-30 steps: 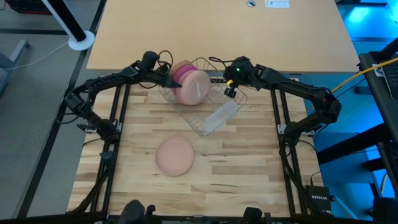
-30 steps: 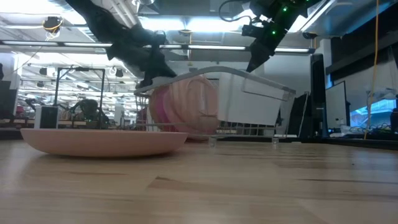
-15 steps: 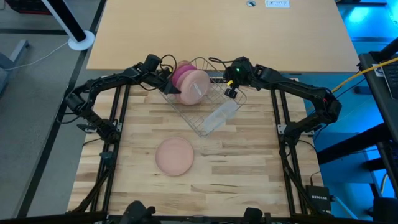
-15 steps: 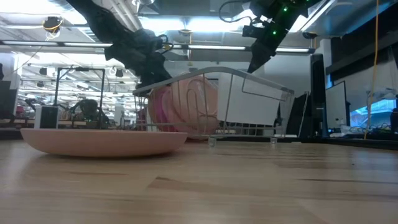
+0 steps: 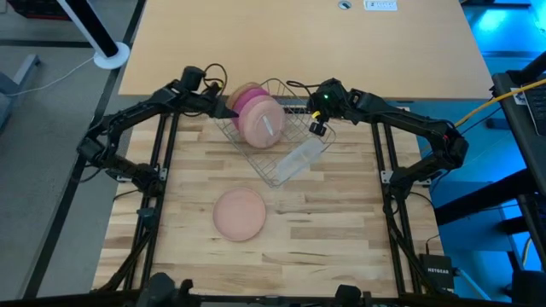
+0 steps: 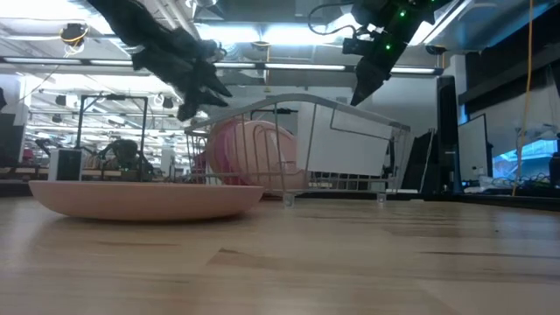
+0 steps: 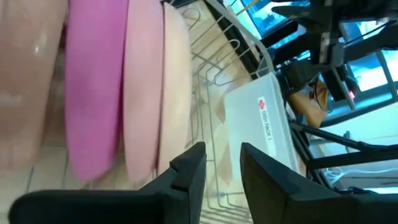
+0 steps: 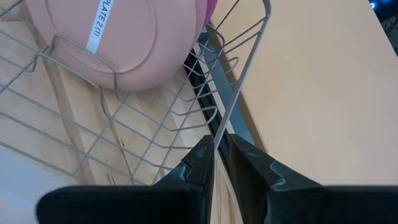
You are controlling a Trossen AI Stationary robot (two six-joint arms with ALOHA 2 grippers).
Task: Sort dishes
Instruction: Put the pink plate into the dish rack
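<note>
Four plates, a wire rack, and two grippers at the rack's edges.

Above the high view's center, the pale pink plate [image 5: 265, 124], the magenta plate [image 5: 249, 104] and a peach plate stand on edge side by side inside the wire rack [image 5: 277, 166]; the tan-orange plate [image 5: 240, 213] lies flat on the wooden table [image 5: 341, 230], below center, well apart from the rack. The left gripper [image 5: 229, 111] sits just left of the standing plates, fingers [image 7: 189, 165] apart and holding nothing. The right gripper [image 5: 316, 128] is at the rack's right side, its fingers slightly apart and holding nothing. A translucent cup [image 5: 300, 159] lies at the rack's lower right.
</note>
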